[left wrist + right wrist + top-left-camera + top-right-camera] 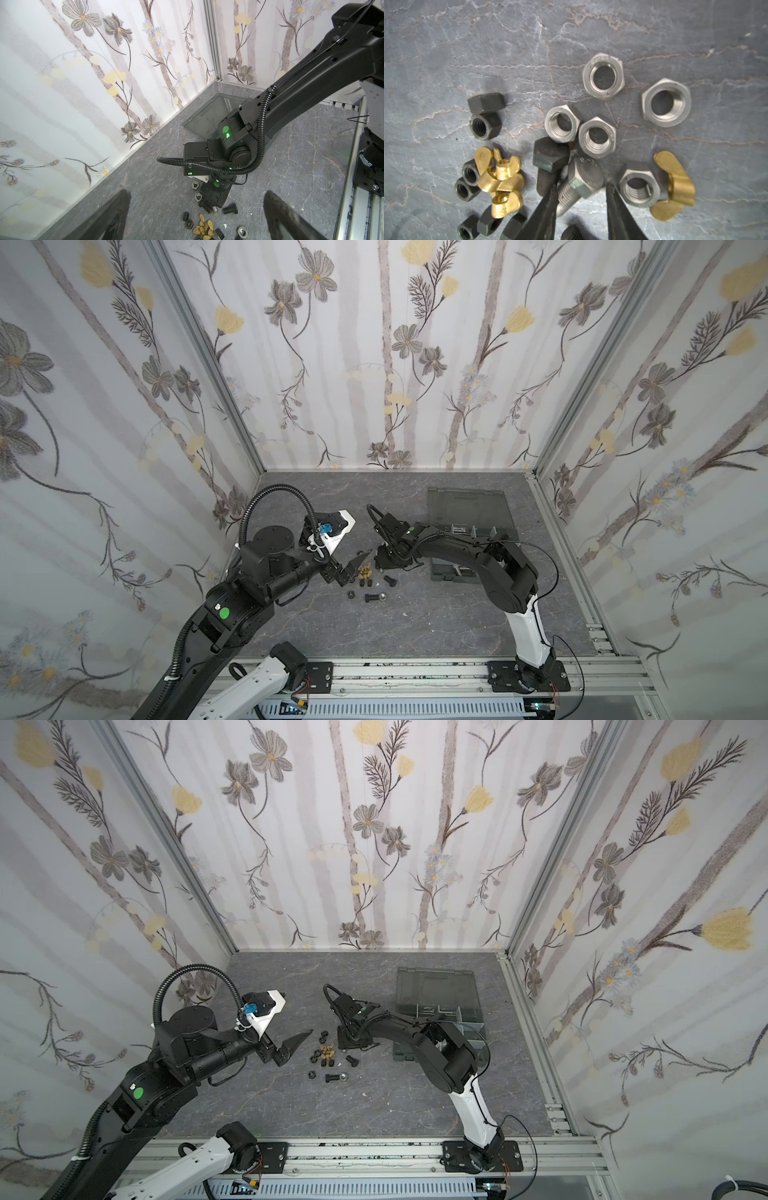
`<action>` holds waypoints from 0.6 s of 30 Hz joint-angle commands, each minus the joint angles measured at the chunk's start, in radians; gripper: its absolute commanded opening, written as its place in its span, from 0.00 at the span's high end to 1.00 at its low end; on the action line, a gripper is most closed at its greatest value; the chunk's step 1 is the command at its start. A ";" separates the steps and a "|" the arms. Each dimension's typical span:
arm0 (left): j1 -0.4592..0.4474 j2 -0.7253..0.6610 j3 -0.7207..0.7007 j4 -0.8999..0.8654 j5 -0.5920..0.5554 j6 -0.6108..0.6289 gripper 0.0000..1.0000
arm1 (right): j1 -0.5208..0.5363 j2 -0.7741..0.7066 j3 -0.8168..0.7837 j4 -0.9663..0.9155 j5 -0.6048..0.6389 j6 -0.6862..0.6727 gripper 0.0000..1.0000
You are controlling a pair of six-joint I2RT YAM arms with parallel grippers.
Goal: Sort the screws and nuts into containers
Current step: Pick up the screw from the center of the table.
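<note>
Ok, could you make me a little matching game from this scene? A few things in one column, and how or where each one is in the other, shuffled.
Things:
1. silver bolt
2. brass wing nuts
3. organizer box
4. left gripper

States:
A. lid folded back, open
B. jaws wide apart, holding nothing
C. lying on the table between the right gripper's fingers
D. heaped together beside small black nuts

Pairs: 1-C, 2-D, 3-A, 4-B
</note>
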 commanded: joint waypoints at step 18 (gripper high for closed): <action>-0.001 -0.007 -0.002 0.019 -0.020 0.016 0.00 | 0.003 -0.011 -0.055 -0.037 0.104 -0.091 0.96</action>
